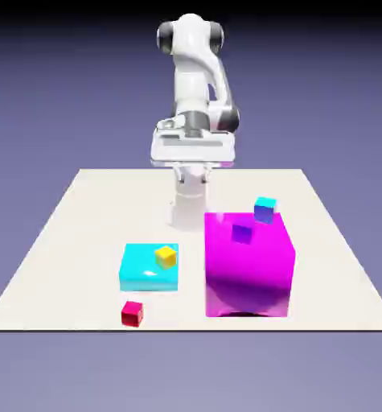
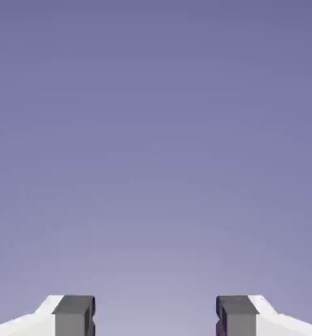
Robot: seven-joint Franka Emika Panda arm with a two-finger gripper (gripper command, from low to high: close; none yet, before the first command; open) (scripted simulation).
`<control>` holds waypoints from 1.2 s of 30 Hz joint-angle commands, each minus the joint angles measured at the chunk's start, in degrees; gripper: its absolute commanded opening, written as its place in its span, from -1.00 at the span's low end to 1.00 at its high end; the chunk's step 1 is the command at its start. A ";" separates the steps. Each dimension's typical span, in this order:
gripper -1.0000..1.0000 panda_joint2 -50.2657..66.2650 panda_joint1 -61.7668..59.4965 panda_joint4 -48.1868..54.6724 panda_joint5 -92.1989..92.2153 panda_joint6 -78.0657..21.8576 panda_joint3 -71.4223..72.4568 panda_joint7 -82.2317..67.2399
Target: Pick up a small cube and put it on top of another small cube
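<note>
Your claw [image 2: 156,318] stands apart and empty, far behind the red cube [image 1: 132,313]. Descending, you may clip the yellow cube [image 1: 166,257] or mistake purple [image 1: 242,233] for the cyan-topped cube [image 1: 264,209].

The arm [image 1: 195,88] was glossy white with rounded links and dark grey joint bands; its hand [image 1: 192,147] was a wide white block, and the gripper [image 2: 156,318] bore two small square grey fingertips [image 2: 73,316]

A pale cream worktop [image 1: 81,241] lies before a plain blue-violet backdrop [image 1: 322,80], darkest toward twelve o'clock.
</note>
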 commanded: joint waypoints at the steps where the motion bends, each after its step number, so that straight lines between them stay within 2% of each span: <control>1: 0.00 2.08 0.30 1.07 0.84 -0.66 -0.86 -0.68; 26: 0.00 53.02 7.61 27.30 21.47 -16.73 -22.03 -17.29; 32: 0.00 63.37 0.99 31.14 28.04 -9.86 -13.95 -22.41; 33: -1.00 63.37 0.98 31.14 28.05 -9.86 -13.95 -22.41; 36: -1.00 59.23 3.64 29.60 25.41 -12.61 -17.19 -20.36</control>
